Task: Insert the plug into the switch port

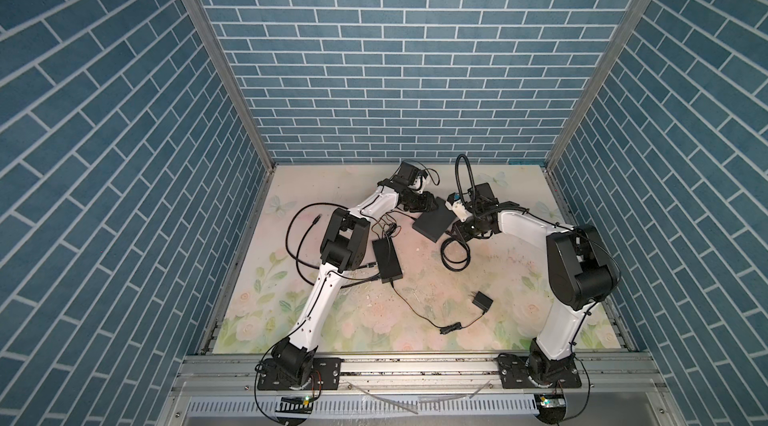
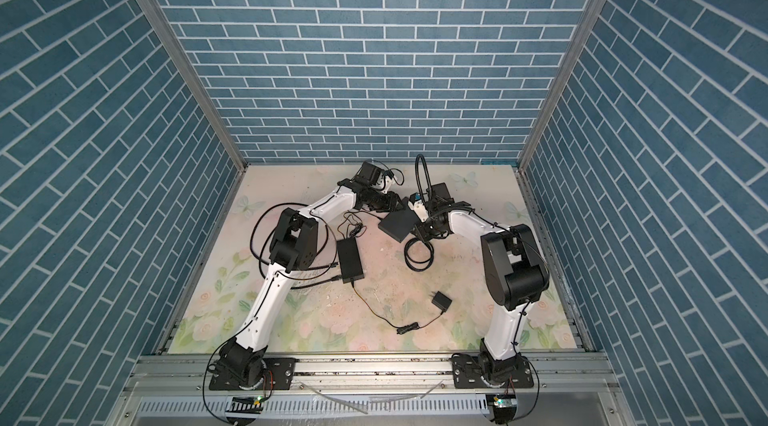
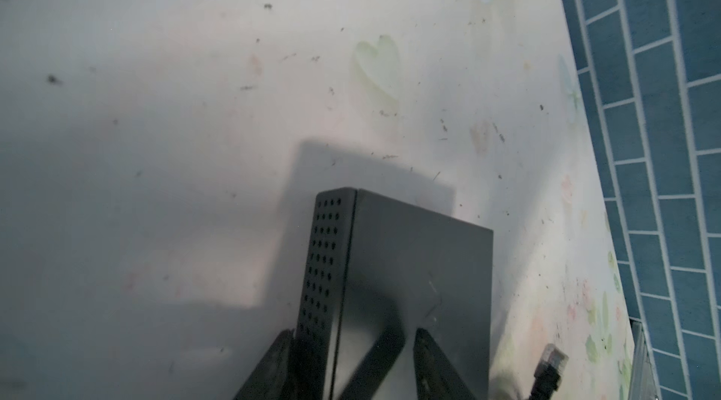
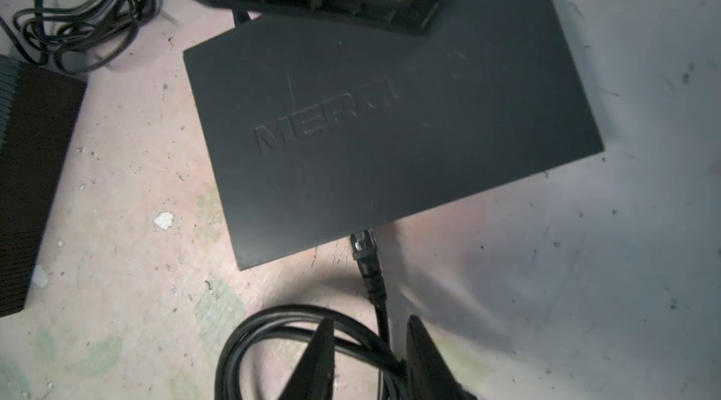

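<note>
The black switch (image 1: 432, 225) (image 2: 398, 225) (image 4: 390, 125) lies flat on the flowered table. The plug (image 4: 363, 246), on a black cable, sits at the switch's near edge with its tip hidden under that edge. My right gripper (image 4: 370, 320) (image 1: 454, 235) stands open just behind it, astride the cable (image 4: 381, 312) without pinching it. My left gripper (image 3: 353, 333) (image 1: 424, 205) is open at the switch's (image 3: 421, 269) far edge, one finger beside the perforated side, the other over the top face. A clear connector (image 3: 553, 357) shows beside the switch; I cannot tell whether it is the same plug.
A black power brick (image 1: 387, 259) (image 4: 31, 183) lies left of the switch, with thin wires tangled (image 4: 86, 27) behind it. The cable's coil (image 1: 455, 258) rests under my right gripper. A wall adapter (image 1: 482, 301) sits nearer the front. Big cable loops (image 1: 297, 237) lie at the left.
</note>
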Robot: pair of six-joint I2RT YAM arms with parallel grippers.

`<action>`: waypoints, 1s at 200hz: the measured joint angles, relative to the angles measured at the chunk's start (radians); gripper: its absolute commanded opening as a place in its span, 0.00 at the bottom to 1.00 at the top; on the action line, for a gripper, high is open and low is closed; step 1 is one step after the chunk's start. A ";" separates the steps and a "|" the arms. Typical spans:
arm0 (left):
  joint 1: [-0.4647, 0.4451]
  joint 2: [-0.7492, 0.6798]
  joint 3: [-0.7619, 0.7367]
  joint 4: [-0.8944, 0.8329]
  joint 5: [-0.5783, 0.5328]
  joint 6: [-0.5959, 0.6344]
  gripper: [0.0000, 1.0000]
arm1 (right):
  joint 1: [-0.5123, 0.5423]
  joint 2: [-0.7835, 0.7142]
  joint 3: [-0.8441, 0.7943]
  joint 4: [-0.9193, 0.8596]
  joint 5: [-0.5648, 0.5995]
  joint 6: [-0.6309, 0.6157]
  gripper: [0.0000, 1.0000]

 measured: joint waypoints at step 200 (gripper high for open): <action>-0.006 -0.035 -0.101 0.111 0.024 0.007 0.50 | 0.053 0.095 0.106 -0.106 0.158 -0.037 0.28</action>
